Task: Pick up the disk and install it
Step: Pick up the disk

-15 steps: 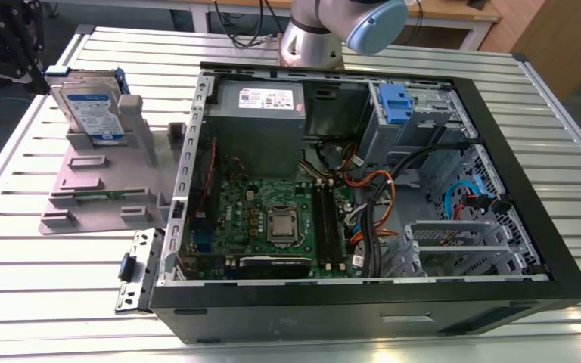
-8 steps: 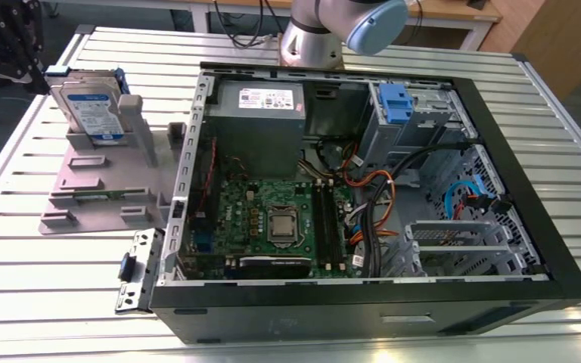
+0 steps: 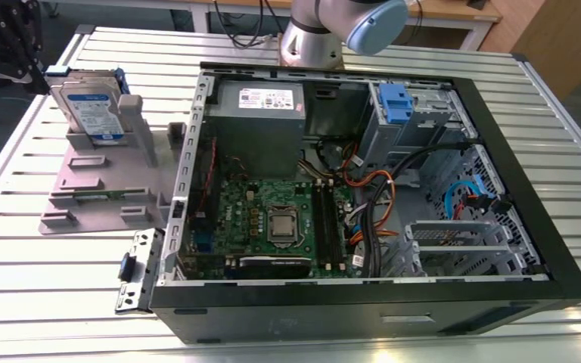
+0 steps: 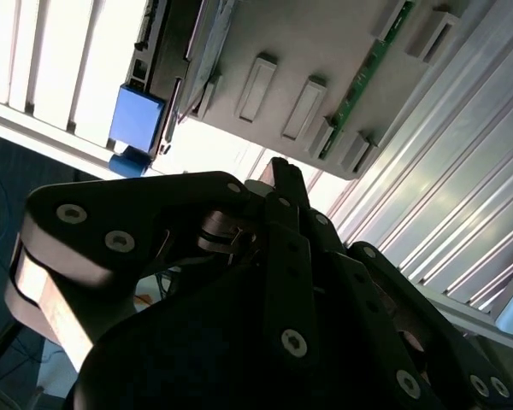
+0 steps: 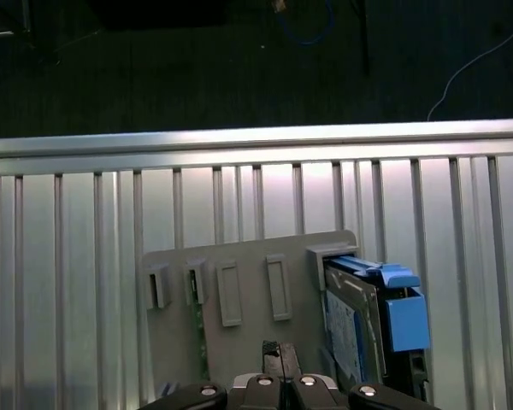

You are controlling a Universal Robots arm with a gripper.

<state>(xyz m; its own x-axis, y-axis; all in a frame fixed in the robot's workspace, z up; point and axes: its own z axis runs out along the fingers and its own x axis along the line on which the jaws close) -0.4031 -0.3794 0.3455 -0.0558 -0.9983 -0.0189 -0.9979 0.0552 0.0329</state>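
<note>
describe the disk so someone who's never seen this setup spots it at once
Start at the open computer case on the slatted table, then look to the grey plastic stand beside it on the exterior view's left. The disk stands upright in the stand's far end: a silver drive with a white-and-blue label in a blue frame, unlike the bare blue bracket inside the case.

You had the disk (image 3: 93, 112) showing silver metal under a white-and-blue paper label, in smooth blue plastic. The stand (image 3: 99, 189) was matt grey plastic (no shine), the table (image 3: 28, 257) ribbed bare metal, the gripper (image 5: 280, 352) matt black.
</note>
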